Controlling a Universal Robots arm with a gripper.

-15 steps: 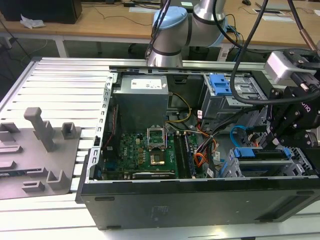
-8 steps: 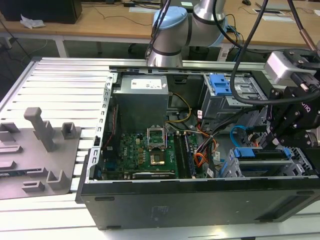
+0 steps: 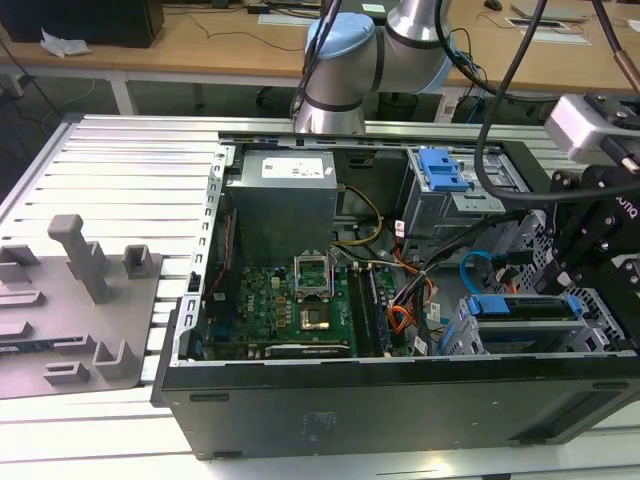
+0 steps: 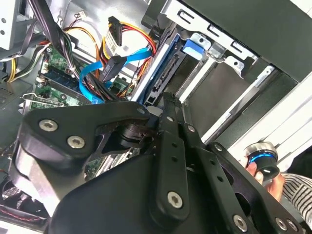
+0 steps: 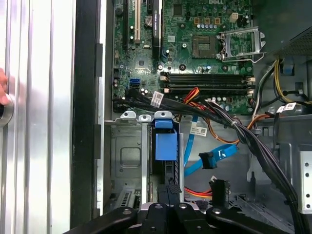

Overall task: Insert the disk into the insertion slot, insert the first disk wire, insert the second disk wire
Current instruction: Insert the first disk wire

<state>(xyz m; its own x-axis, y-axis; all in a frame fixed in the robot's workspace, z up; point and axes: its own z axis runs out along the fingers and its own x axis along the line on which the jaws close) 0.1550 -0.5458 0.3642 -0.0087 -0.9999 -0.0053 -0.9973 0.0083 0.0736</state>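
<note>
Disk [image 5: 165, 141] sits on edge inside insertion slot [image 5: 126, 156], at the corner of the open case [image 3: 400, 410] by the mobo [image 5: 195, 29] — blue front bar shows in the exterior view. Gripper [image 5: 169, 188] is right at the disk's end, fingers [image 5: 173, 194] pressed together w/ nothing btwn them. Second disk wire [image 5: 220, 153] loops loose beside the disk, its dark plug apart from it. First disk wire [image 5: 197, 193] lies near the fingers w/ its black plug upright — can't tell if seated. Person's hand [image 5: 2, 92] rests on the ribbed tabletop [image 5: 44, 146] outside the case.
</note>
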